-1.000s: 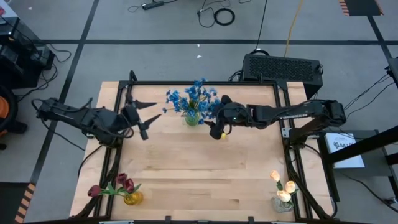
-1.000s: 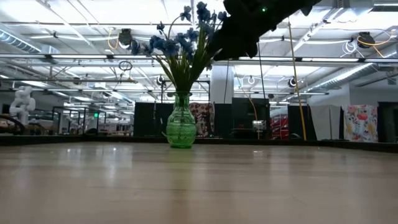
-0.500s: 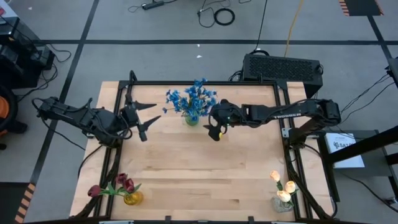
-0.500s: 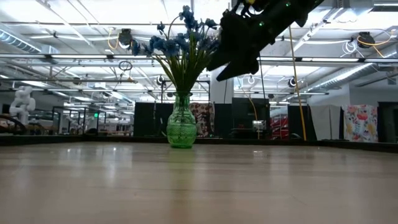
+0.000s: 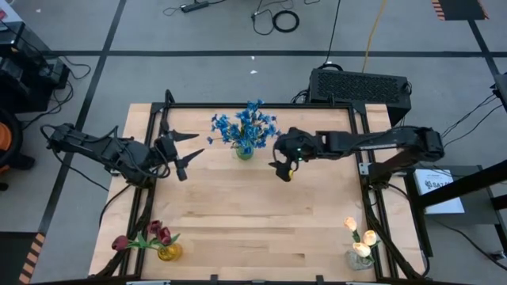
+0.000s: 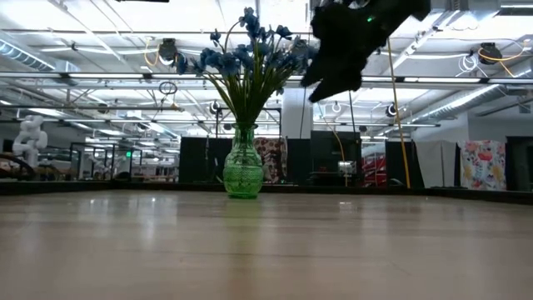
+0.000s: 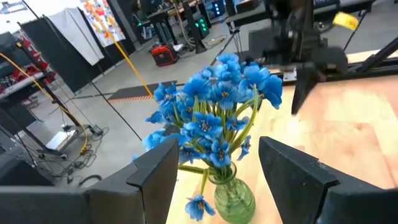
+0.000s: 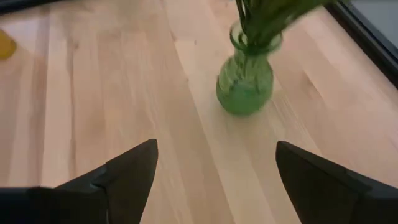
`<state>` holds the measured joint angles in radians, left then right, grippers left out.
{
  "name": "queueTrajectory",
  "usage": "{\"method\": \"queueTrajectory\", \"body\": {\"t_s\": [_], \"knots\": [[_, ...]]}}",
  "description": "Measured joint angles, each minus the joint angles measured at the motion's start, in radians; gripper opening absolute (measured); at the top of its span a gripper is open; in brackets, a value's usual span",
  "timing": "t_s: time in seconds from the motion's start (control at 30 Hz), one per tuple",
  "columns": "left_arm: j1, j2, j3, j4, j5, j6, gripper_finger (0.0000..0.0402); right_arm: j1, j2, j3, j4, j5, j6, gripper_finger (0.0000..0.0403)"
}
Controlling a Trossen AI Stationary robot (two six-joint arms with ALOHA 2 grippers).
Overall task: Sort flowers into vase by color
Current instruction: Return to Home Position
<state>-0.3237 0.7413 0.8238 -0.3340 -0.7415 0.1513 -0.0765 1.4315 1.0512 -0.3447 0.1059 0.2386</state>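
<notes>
The blue flowers (image 5: pixel 244 127) stand by their stems in a green glass vase (image 5: pixel 244 151) at the table's far middle, also seen in the low view (image 6: pixel 242 163). Dark red tulips (image 5: pixel 155 234) sit in a yellow vase (image 5: pixel 169 253) at the near left. Cream-yellow tulips (image 5: pixel 360 237) sit in a clear vase (image 5: pixel 358 259) at the near right. My left gripper (image 5: pixel 187 155) hangs open and empty left of the green vase, facing the blue flowers (image 7: pixel 214 106). My right gripper (image 5: pixel 283 169) is open and empty, just right of the green vase (image 8: pixel 244 84) and raised above the table.
A black frame rail (image 5: pixel 261 106) runs along the table's far edge and down both sides. Bare wooden tabletop (image 5: pixel 253 222) lies between the three vases. A black box (image 5: pixel 360 85) sits on the floor beyond the far right corner.
My right gripper has drawn back a little from the blue flowers toward the table's right edge and tipped further down. The blue flowers stay in the green vase.
</notes>
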Motion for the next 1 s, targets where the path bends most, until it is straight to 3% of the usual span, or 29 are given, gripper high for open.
{"method": "queueTrajectory", "body": {"t_s": [0.27,0.47,0.6,0.8,0.87,1.0], "knots": [[-0.011,-0.039,0.000,-0.029,0.007,-0.042,0.0230,0.051,-0.173,-0.032,-0.085,0.098,-0.059,0.0274],[-0.033,-0.093,0.000,-0.060,0.107,-0.069,0.0217,0.064,-0.266,-0.133,0.068,0.023,-0.151,0.0200],[-0.044,-0.142,-0.036,-0.080,0.146,-0.130,0.0165,0.073,-0.320,-0.255,0.202,0.011,-0.179,0.0126],[-0.077,-0.228,-0.132,-0.103,0.190,-0.175,0.0030,0.071,-0.350,-0.397,0.438,0.020,-0.213,0.0015],[-0.092,-0.255,-0.160,-0.092,0.191,-0.192,0.0010,0.071,-0.350,-0.423,0.471,0.021,-0.221,0.0007],[-0.121,-0.310,-0.218,-0.105,0.190,-0.221,0.0014,0.080,-0.349,-0.478,0.525,0.018,-0.194,0.0007]]}}
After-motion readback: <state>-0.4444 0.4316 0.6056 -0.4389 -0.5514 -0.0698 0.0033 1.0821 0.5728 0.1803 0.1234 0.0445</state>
